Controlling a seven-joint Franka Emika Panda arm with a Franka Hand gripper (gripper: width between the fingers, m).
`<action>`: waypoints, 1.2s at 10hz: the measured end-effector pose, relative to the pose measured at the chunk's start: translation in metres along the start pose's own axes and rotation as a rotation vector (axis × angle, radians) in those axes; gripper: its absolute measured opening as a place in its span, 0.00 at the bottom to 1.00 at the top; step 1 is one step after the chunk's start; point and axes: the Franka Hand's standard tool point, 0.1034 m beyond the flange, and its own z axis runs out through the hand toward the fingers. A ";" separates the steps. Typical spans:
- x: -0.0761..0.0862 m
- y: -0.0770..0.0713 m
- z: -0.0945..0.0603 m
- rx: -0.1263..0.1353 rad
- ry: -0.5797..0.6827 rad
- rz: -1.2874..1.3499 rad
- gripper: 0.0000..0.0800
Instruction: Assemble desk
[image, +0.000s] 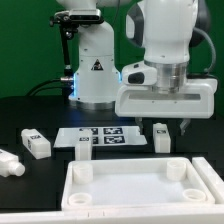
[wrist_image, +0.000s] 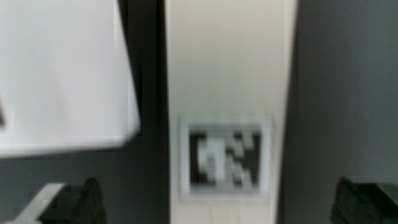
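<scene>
The white rimmed tabletop (image: 140, 187) with round corner sockets lies at the front of the table. A white leg (image: 160, 137) with a tag lies just behind it, on the exterior view's right. My gripper (image: 169, 127) hovers right over this leg, open, with one finger on each side. In the wrist view the leg (wrist_image: 228, 100) runs lengthwise between my dark fingertips (wrist_image: 71, 203), with gaps on both sides, and its tag (wrist_image: 226, 155) faces the camera. My gripper (wrist_image: 217, 208) holds nothing. A corner of the marker board (wrist_image: 63, 90) shows beside the leg.
The marker board (image: 108, 136) lies mid-table with a leg (image: 83, 148) lying at its front edge. Two more legs (image: 35, 143) (image: 8, 163) lie on the exterior view's left. The white robot base (image: 95, 70) stands behind.
</scene>
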 end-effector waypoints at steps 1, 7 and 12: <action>0.009 -0.004 -0.007 0.006 0.009 -0.001 0.81; 0.015 0.004 -0.016 0.026 -0.179 -0.027 0.81; 0.014 0.001 -0.020 0.001 -0.415 -0.064 0.81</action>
